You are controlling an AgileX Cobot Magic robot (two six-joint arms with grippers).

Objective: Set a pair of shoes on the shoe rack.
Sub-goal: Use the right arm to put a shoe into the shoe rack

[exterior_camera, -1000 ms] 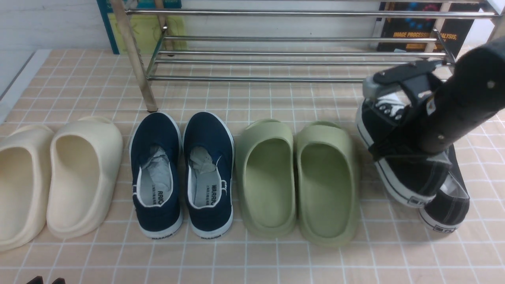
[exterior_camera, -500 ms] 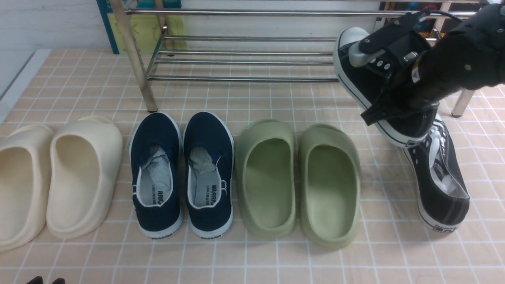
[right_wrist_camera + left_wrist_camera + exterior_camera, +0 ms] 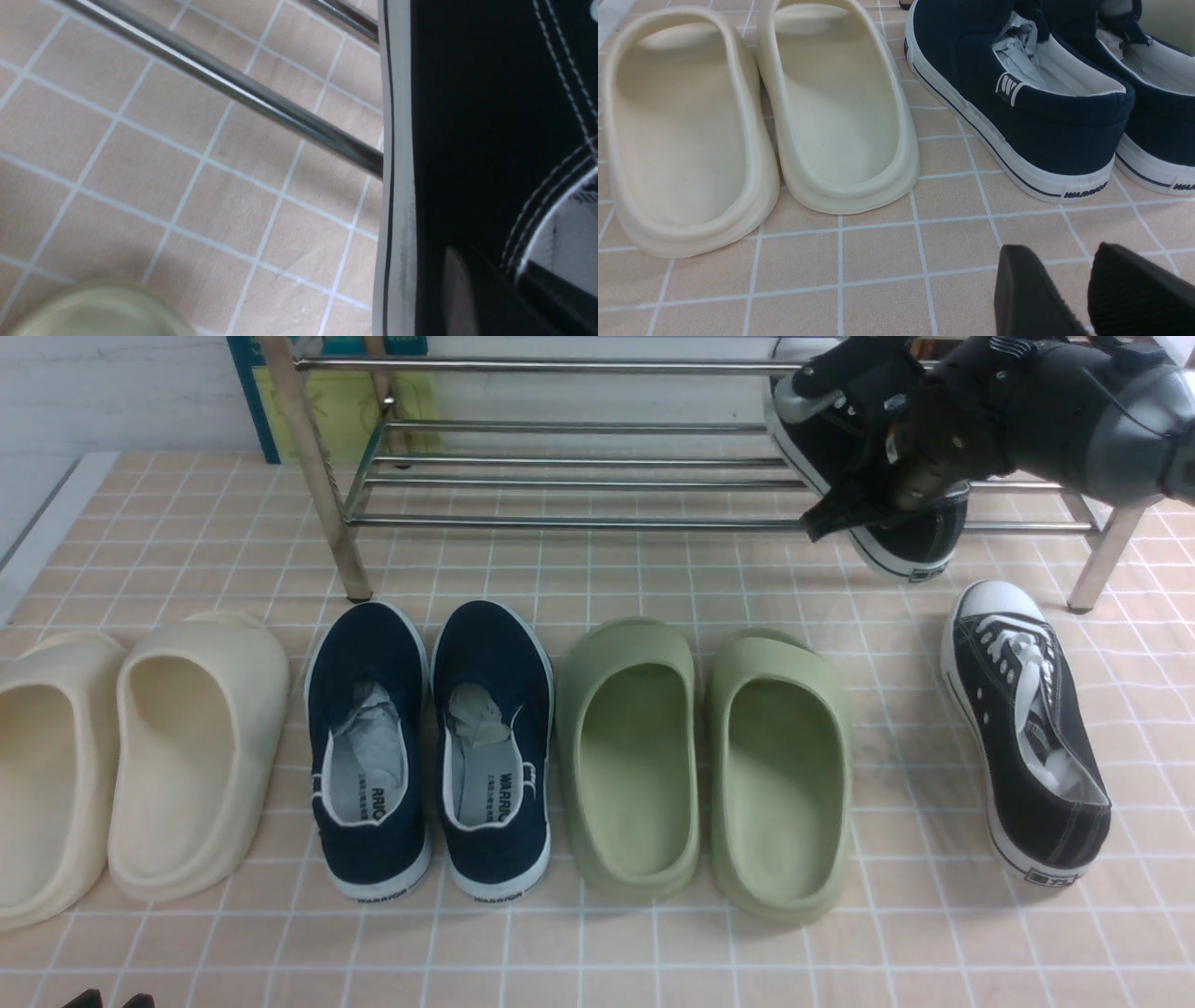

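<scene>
My right gripper (image 3: pixel 864 453) is shut on one black canvas sneaker (image 3: pixel 920 537) and holds it tilted, toe towards the back, over the right end of the silver shoe rack (image 3: pixel 579 457). Its heel hangs past the front lower bar. In the right wrist view the gripper (image 3: pixel 504 284) clamps the sneaker's side wall (image 3: pixel 467 140), one finger outside and one inside, with a rack bar (image 3: pixel 233 88) beside the sole. The second sneaker (image 3: pixel 1022 728) lies on the tiled floor at the right, toe towards the rack. My left gripper (image 3: pixel 1064 289) is open and empty, low over the floor.
In a row in front of the rack lie cream slippers (image 3: pixel 140 747), navy slip-on shoes (image 3: pixel 429 737) and green foam slippers (image 3: pixel 709 756). The cream slippers (image 3: pixel 761 126) and a navy shoe (image 3: pixel 1017 107) lie just ahead of the left gripper. Books lean behind the rack.
My right gripper has lifted the sneaker off the floor and carried it back and up to the rack's right end. The second sneaker is now uncovered on the floor.
</scene>
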